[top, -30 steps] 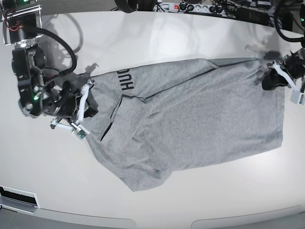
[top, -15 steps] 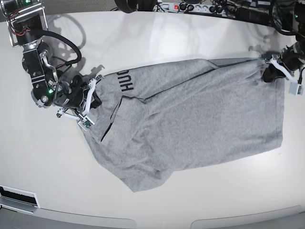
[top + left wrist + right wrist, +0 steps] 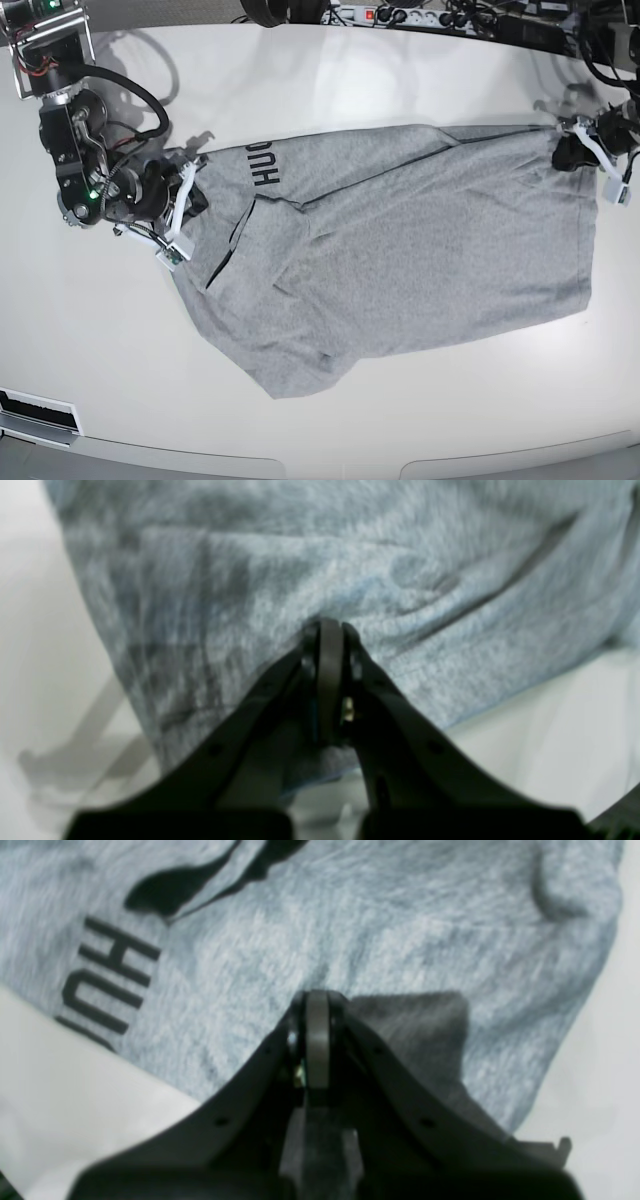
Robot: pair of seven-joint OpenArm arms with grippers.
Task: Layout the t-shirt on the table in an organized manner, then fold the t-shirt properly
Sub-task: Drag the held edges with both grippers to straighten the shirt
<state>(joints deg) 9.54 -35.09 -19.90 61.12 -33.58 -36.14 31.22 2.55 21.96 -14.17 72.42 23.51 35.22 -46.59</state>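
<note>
The left tool (image 3: 327, 645) is black and comes up from the bottom of the picture. Its two sides are pressed tight together at the tip, with a bit of the shirt (image 3: 320, 560) pinched between them. The shirt is grey and soft, and it fills the top of the picture with a few folds and wrinkles. The white surface (image 3: 565, 720) shows on the left and the lower right. The picture is blurry.

overhead base view, 2 close wrist views
</note>
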